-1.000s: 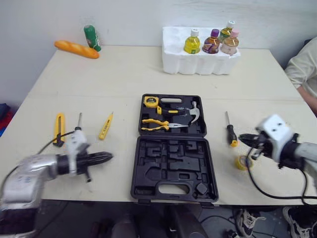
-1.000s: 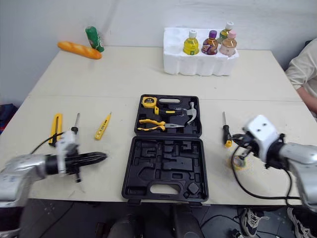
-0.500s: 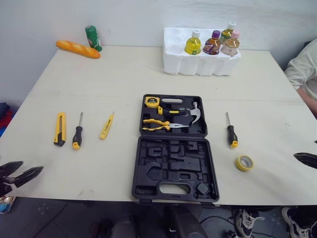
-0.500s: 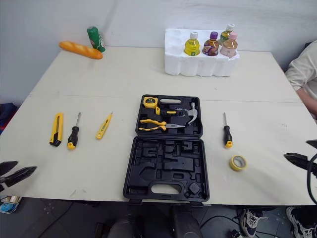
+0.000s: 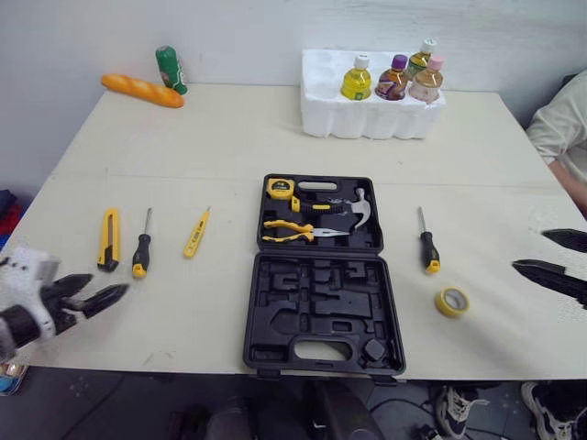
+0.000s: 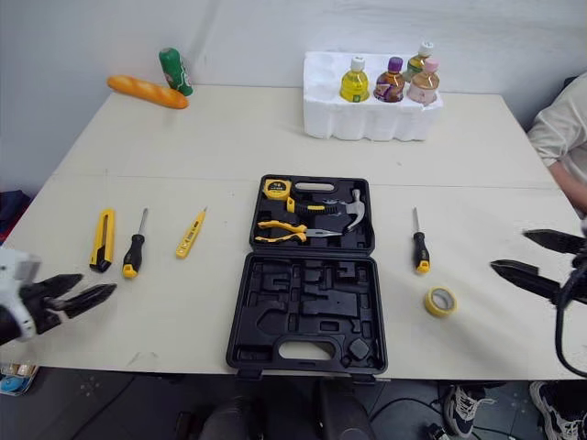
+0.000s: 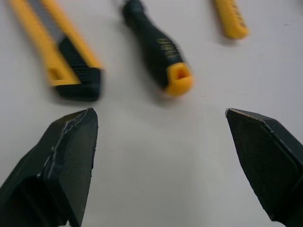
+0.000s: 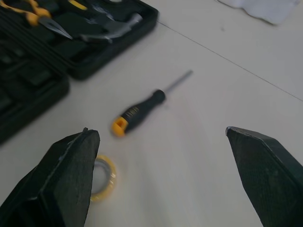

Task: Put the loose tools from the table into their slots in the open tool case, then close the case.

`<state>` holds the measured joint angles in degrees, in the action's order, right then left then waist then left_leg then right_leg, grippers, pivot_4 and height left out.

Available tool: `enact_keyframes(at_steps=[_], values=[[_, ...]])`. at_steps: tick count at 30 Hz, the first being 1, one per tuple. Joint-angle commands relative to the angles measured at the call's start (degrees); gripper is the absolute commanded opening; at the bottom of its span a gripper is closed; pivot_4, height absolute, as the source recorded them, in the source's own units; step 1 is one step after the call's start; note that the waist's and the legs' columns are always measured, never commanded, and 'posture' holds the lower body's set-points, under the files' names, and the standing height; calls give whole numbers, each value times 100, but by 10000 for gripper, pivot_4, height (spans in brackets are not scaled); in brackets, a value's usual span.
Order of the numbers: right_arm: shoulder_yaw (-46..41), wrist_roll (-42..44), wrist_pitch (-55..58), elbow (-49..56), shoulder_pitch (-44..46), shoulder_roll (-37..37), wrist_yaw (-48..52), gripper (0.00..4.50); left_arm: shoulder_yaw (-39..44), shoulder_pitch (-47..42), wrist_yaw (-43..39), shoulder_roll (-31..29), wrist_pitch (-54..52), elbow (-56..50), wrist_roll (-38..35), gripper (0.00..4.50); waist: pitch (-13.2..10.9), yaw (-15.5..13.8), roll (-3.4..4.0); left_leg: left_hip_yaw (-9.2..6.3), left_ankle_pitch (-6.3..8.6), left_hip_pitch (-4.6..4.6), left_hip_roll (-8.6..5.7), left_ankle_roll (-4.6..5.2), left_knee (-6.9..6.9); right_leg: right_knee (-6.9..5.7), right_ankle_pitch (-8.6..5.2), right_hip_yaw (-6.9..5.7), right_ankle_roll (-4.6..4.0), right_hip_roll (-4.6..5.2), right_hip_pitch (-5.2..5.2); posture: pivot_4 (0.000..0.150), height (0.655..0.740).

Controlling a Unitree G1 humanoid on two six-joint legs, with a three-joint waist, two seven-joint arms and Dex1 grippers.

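- Table (image 5: 229, 128): fills most of the frame. All task items lie in its lower half.
- Tool case (image 5: 316, 307): centre of frame, lying open. The upper half holds the hammer (image 5: 353, 209), pliers (image 5: 298, 231) and tape measure (image 5: 280, 188). The slots in the lower half are empty.
- Left gripper (image 5: 108, 282): lower left, fingers spread and holding nothing, just short of the tools on that side.
- Right gripper (image 5: 528, 249): right edge, fingers likewise apart and empty.
- Utility knife (image 5: 109, 239), left screwdriver (image 5: 140, 254) and tester pen (image 5: 195, 235): side by side, left of the case, near one another but not touching.
- Right screwdriver (image 5: 427, 246): right of the case, handle toward the bottom of the frame.
- Tape roll (image 5: 451, 301): lying flat, lower right, near that handle.
- Assessment: no loose tool is stowed yet, and the step in hand appears to be the first pick-up.
- Recommendation: take one tool per arm. Straddle the black handle across its width and stay clear of the neighbouring knife. Close only once both fingers flank the handle.
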<state>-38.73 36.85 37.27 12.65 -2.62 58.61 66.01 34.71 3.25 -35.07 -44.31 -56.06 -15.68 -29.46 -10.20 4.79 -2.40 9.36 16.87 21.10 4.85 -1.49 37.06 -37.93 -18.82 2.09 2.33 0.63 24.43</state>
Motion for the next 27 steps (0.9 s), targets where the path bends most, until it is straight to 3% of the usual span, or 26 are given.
enact_keyframes(at_steps=[1, 5, 11, 22, 27], values=[[217, 939, 594, 1068, 359, -40, -329, 44330, -188, -769, 1267, 365, -1507, -663, 46, 45000, 0, -12, 0, -8, -4, 0, -1, 1, 1, 0, 2, 0, 3, -3, -4, 1500, 7339], [780, 1415, 836, 1709, 743, -118, -619, 44330, -498, -1543, 1906, 716, -2478, -795, 206, 45000, 3, -13, -13, -27, -15, 8, -5, -1, 4, 1, 6, -3, 9, -11, -7, 1500, 7339], [1830, 1783, 854, 2093, 1725, -359, -950, 44330, -669, -2091, 2576, 1033, -2715, -282, 700, 45000, 2, -5, -13, -25, -19, 9, -6, -9, 10, -1, 6, -3, 9, -9, -7, 1500, 7339], [2961, 1372, 554, 1710, 2939, -733, -972, 44330, -1006, -3005, 2636, 1125, -2775, 910, 911, 45000, 10, -150, -1, -28, -36, 2, -8, -15, 8, -12, 8, -7, 3, -6, -7, 1500, 7339], [2974, 1249, 461, 1674, 2909, -836, -1074, 45000, -1137, -3022, 2508, 1209, -2837, 784, 823, 24763, 11, -179, 3, -29, -36, 5, -8, -15, 8, -11, 7, -8, 3, -4, -7, 1500, 7339]])
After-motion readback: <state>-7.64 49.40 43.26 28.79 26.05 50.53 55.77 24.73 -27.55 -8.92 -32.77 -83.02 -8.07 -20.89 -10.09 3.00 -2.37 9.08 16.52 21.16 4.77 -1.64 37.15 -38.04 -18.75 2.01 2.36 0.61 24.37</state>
